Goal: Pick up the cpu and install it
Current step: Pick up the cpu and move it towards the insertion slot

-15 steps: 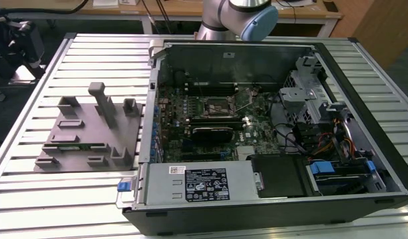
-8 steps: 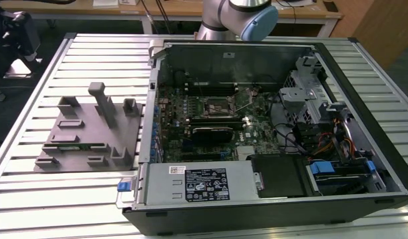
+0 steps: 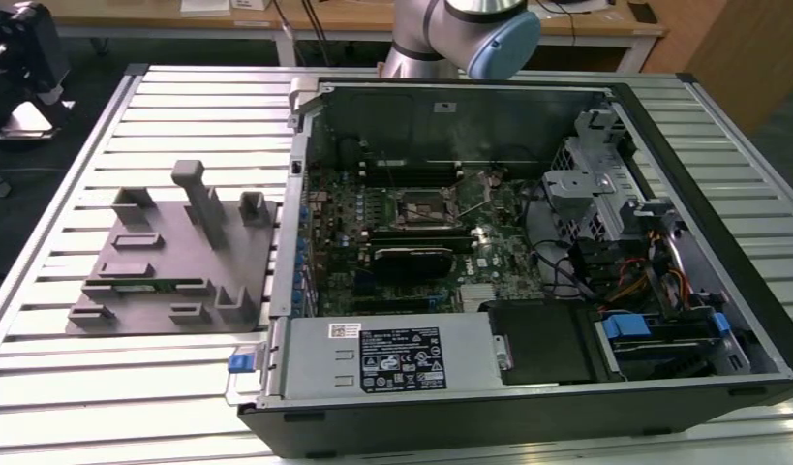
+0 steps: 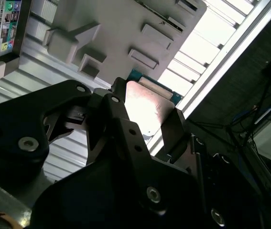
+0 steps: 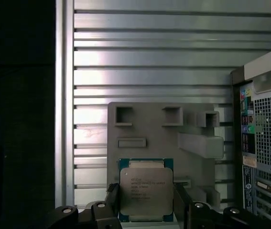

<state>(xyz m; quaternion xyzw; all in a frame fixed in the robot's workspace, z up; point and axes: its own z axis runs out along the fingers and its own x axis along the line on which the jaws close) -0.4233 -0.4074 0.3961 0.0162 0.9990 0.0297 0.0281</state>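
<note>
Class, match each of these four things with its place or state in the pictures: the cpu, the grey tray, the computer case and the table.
Things:
1. cpu
2. grey tray
3. computer case
4. table

Places or states:
A. made of ribbed metal slats
B. open, with the circuit board showing
C. gripped by the end effector
D. lying on the table, at the exterior view's left of the case

Pairs: 1-C; 2-D; 3-B; 4-A
</note>
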